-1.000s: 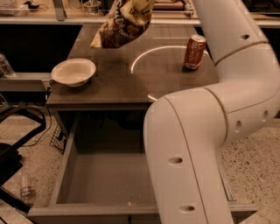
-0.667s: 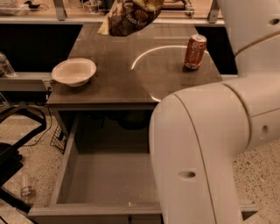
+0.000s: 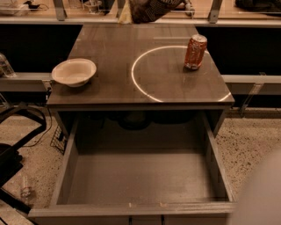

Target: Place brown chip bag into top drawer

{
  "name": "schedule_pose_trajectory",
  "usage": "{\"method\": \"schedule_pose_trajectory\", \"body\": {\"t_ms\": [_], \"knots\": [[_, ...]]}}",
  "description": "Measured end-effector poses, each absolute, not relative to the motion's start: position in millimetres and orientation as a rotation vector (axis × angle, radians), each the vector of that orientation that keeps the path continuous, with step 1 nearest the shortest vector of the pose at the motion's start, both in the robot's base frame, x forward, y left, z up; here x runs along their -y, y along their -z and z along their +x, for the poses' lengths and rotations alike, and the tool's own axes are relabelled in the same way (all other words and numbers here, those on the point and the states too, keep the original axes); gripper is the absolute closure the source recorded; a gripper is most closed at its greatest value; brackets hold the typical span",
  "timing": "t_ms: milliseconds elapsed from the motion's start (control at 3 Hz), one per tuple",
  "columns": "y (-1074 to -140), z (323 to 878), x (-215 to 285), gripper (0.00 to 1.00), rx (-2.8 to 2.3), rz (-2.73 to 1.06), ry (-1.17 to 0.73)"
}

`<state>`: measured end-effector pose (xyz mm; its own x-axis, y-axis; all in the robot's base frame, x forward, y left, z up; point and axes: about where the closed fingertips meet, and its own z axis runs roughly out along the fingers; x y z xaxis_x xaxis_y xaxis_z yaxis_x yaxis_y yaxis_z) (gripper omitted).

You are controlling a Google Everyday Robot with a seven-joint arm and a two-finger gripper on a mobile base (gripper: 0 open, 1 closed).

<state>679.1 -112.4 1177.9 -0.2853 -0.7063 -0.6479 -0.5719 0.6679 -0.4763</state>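
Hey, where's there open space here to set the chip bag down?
The wide grey drawer is bare wall to wall. On the dark tabletop, the middle is free between the cream bowl at left and the orange-red soda can at right. The crumpled brown chip bag hangs in the air above the table; the claw is out of frame.

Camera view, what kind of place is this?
Probably an office break area or test kitchenette: a table with its top drawer pulled open, a bowl and soda can on it, speckled floor. The brown chip bag shows at the top edge; the gripper is out of view.
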Motion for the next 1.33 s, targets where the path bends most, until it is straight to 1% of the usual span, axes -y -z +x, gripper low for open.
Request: {"method": "schedule_pose_trajectory", "body": {"t_ms": [333,667,1000,1333], "knots": [[-1222,619,128,1.0,-1.851,-0.896,0.145],[-1266,531,146,1.0,-1.686,-0.842,0.129],[-1277,490,163,1.0,-1.625,-0.795,0.134],[-1279,484,158,1.0,-1.615,-0.799,0.135]]}}
